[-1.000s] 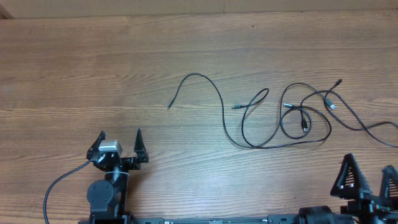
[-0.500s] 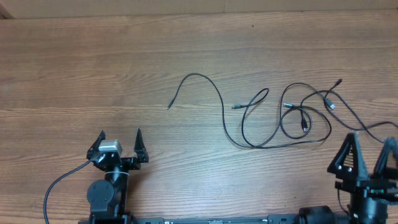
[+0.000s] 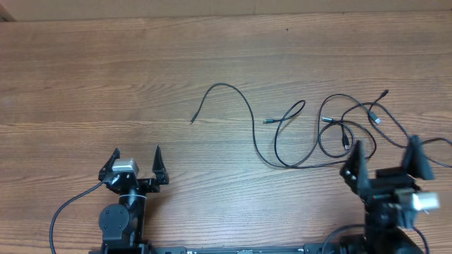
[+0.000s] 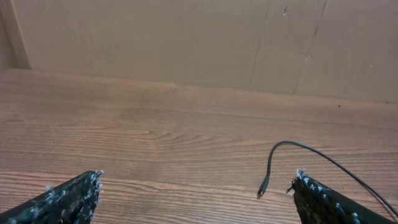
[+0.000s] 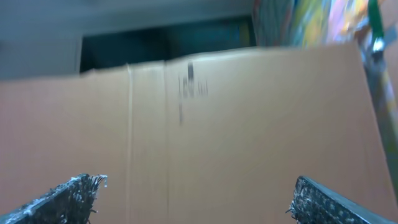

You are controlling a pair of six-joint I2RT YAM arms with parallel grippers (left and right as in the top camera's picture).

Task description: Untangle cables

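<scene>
Several thin black cables [image 3: 311,159] lie in loose curves on the wooden table, right of centre. One long cable [image 3: 233,90] arcs left and ends in a small plug [image 3: 192,121]. The others cross in overlapping loops [image 3: 346,134] with small plug ends. My left gripper [image 3: 135,152] stands open and empty near the front left, well apart from the plug. The left wrist view shows that plug end [image 4: 262,190] just inside the right finger [image 4: 323,199], with the left gripper [image 4: 198,177] wide open. My right gripper [image 3: 385,144] is open just in front of the loops. The blurred right wrist view shows the right gripper [image 5: 199,180] empty and no cables.
A cardboard wall [image 4: 186,37] runs along the table's far edge and fills the right wrist view [image 5: 205,137]. A thicker black arm wire [image 3: 67,208] curves off the left arm's base. Bare wood [image 3: 106,70] spreads across the left and far side.
The right arm has moved away from the front edge and leftward, up to the looped cables. The left arm and the cables have not moved.
</scene>
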